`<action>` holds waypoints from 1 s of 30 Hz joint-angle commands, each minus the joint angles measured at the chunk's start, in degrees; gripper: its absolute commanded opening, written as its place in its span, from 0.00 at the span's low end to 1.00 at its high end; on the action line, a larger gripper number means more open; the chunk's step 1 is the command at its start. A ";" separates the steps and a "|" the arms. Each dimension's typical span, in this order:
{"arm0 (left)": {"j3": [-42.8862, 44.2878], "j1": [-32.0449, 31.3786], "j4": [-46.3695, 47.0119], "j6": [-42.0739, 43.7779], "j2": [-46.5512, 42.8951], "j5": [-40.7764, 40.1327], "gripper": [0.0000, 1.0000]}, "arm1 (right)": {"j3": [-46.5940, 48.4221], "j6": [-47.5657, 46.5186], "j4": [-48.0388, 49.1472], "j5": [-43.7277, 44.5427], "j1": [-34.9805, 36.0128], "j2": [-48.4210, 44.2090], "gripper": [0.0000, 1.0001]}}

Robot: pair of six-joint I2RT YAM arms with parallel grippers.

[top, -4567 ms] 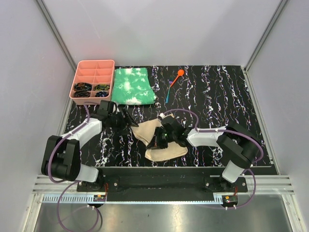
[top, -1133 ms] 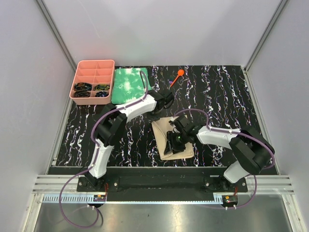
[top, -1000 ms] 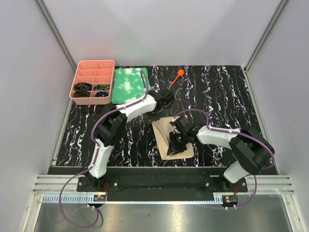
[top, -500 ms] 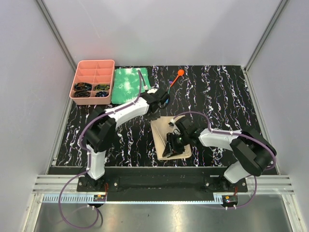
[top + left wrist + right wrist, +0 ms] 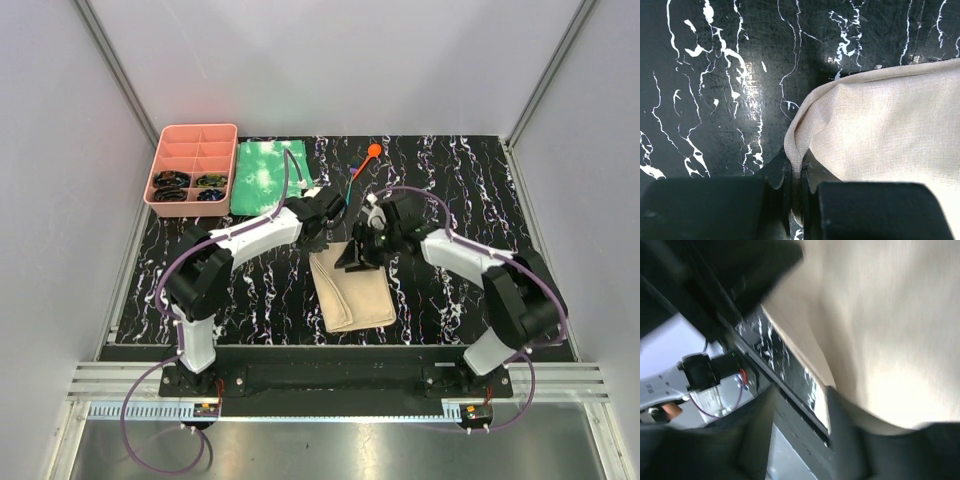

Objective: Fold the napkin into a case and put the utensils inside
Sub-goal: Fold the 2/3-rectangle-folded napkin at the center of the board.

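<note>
The tan napkin (image 5: 352,292) lies folded in a flat, roughly square shape on the black marbled table. My left gripper (image 5: 323,229) is at its far left corner. In the left wrist view the jaws (image 5: 796,176) are shut on a raised fold of the napkin (image 5: 880,125). My right gripper (image 5: 356,257) hovers over the napkin's far edge. Its fingers (image 5: 756,432) stand apart with nothing between them, and the napkin (image 5: 880,330) fills the blurred right wrist view. The orange spoon (image 5: 373,152) and the slim blue utensil (image 5: 347,191) lie behind both grippers, near the back.
A pink divided tray (image 5: 192,150) holding dark small items stands at the back left. A green-and-white cloth (image 5: 268,178) lies beside it. The table's near edge and metal rail (image 5: 320,357) run just in front of the napkin.
My right gripper opened, let go of the napkin's near part and moved back to its far edge. The napkin now lies flat and uncovered. The left gripper drew slightly left, still gripping.
</note>
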 commanded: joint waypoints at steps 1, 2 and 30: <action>0.89 0.12 2.14 1.35 -1.72 1.34 0.00 | 7.39 -2.70 -1.21 -1.33 -0.45 8.26 0.38; 0.97 0.12 2.14 1.43 -1.72 1.17 0.00 | 9.84 -3.14 -1.12 -1.33 -0.54 9.59 0.32; 7.38 0.20 3.46 0.38 5.65 6.35 0.00 | 29.64 -0.50 3.27 -8.00 -0.71 36.58 0.02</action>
